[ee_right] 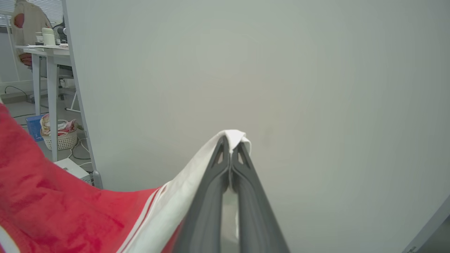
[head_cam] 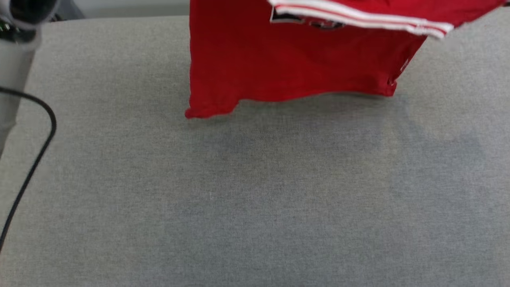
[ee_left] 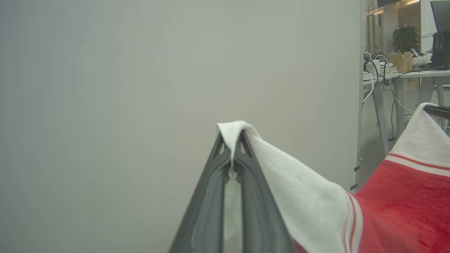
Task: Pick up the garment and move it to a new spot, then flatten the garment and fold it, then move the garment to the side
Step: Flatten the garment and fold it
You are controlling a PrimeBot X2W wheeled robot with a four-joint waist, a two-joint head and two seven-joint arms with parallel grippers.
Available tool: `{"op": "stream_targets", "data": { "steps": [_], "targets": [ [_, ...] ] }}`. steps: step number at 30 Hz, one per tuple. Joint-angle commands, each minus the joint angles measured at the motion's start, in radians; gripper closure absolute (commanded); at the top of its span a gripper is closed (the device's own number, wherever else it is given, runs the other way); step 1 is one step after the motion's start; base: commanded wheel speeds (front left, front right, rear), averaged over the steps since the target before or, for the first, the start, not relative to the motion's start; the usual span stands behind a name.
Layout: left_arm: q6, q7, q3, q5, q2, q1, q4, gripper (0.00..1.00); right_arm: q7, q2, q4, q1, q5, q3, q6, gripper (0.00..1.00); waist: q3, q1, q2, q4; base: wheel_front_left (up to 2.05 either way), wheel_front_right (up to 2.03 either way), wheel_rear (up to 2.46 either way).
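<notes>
The garment (head_cam: 287,63), a red jersey with white sleeves and striped trim, hangs in the air above the grey table (head_cam: 255,199), its lower hem close over the far part of the surface. In the left wrist view my left gripper (ee_left: 232,140) is shut on the edge of a white sleeve (ee_left: 299,189), which drapes off to the right into red cloth. My right gripper (ee_right: 231,144) is likewise shut on the other white sleeve (ee_right: 190,182), with the red body (ee_right: 52,200) sagging to the left. Black lettering (head_cam: 306,22) peeks out under a striped band.
A pale forearm (head_cam: 16,71) with a black cable (head_cam: 40,151) shows at the left edge of the head view. A plain partition wall (ee_left: 175,88) stands ahead of both wrists. Desks, cables and a laundry basket (ee_right: 61,135) lie beyond it.
</notes>
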Motion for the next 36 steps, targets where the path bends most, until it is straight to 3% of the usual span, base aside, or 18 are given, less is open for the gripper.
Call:
{"op": "stream_targets", "data": {
  "steps": [1,10,20,28,36],
  "targets": [
    [-0.01,-0.013,0.008,0.014,-0.015,-0.062,0.037,1.0,-0.011,0.012,0.034,-0.068,-0.012,0.016,-0.001,1.0,0.087,0.0,0.0,-0.01,0.0,0.0,0.0],
    [-0.049,-0.071,0.02,0.067,-0.067,-0.36,0.298,1.0,-0.092,0.065,0.263,-0.437,-0.088,0.136,-0.001,1.0,0.201,0.0,0.0,-0.016,0.0,0.0,0.0],
    [-0.074,-0.17,0.007,0.078,-0.083,-0.491,0.529,1.0,-0.207,0.122,0.493,-0.642,-0.11,0.228,-0.001,1.0,0.261,0.0,0.0,-0.019,0.0,0.0,0.0],
    [-0.081,-0.262,-0.033,0.032,-0.066,-0.365,0.597,1.0,-0.317,0.152,0.595,-0.564,-0.041,0.326,-0.001,1.0,0.241,0.0,0.0,-0.025,0.0,0.0,0.0],
    [-0.081,-0.34,-0.088,-0.032,-0.005,-0.069,0.557,1.0,-0.417,0.165,0.612,-0.337,0.067,0.432,-0.001,1.0,0.14,0.0,0.0,-0.027,0.0,0.0,0.0]
  ]
}}
